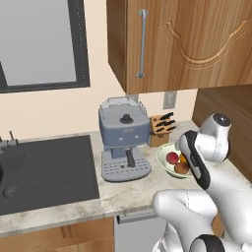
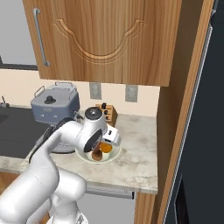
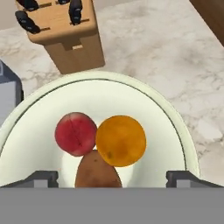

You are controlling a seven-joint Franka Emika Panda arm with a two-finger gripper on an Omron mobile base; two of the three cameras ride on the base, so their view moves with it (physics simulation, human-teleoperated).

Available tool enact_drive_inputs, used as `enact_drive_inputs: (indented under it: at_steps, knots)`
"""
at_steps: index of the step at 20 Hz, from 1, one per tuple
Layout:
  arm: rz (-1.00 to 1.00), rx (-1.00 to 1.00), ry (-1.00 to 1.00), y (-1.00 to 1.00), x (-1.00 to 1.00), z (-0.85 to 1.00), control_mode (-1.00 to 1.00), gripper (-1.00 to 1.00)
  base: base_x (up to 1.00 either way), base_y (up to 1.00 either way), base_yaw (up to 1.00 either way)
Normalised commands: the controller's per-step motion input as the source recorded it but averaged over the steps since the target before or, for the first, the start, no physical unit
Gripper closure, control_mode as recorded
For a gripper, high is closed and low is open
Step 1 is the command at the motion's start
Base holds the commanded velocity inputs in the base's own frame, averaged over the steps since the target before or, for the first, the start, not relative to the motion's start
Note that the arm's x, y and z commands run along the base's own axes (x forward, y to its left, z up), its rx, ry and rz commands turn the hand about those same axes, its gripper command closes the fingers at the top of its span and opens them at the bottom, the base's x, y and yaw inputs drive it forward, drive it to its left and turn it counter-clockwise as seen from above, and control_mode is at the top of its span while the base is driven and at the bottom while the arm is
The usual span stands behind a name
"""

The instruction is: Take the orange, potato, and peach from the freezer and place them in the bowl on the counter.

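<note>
1. A wide, shallow, pale bowl (image 3: 175, 127) with a smooth light rim is seen on the speckled marble counter (image 3: 175, 52).
2. Three things are held in it, touching: a red peach (image 3: 75, 133) at nine o'clock, a glossy orange (image 3: 121, 140) at three, a matte brown potato (image 3: 97, 172) at six.
3. The gripper (image 3: 112, 177) is spread wide above them (nothing is pinched).
4. A wooden knife block (image 3: 65, 33) is set at twelve o'clock.
</note>
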Motion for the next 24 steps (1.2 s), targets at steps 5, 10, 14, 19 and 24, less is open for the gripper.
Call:
enact_drive_inputs:
  at_steps: [5,10,14,19,24]
  knots:
    - [0.00,-0.08,-0.03,0.44,-0.68,0.40,-1.00,-1.00,0.00,0.00,0.00]
    - [0.00,-0.09,-0.05,0.45,-0.82,0.48,-1.00,-1.00,0.00,0.00,0.00]
    - [0.00,-0.05,-0.07,0.26,-0.62,0.71,-1.00,-1.00,0.00,0.00,0.00]
    - [0.00,0.00,-0.03,0.08,-0.52,0.64,-1.00,-1.00,0.00,0.00,0.00]
    - [0.00,0.00,-0.10,0.15,-0.55,0.46,-1.00,-1.00,0.00,0.00,0.00]
